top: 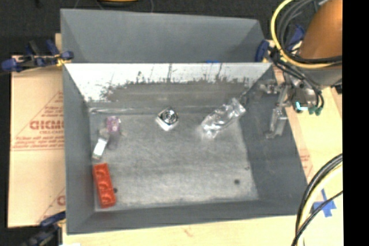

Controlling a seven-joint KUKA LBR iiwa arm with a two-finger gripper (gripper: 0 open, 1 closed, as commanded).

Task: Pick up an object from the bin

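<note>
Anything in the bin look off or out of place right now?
Nothing looks spilled or broken. The red brick, the purple-and-white piece, the round metal part and the crumpled clear wrapper lie apart on the bin floor. The gripper hangs by the right wall, over none of them.

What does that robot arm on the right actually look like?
A rounded orange cover caps its wrist, ringed by looped yellow and black cables. Under it sits a small grey metal gripper, with a little teal part beside it.
</note>
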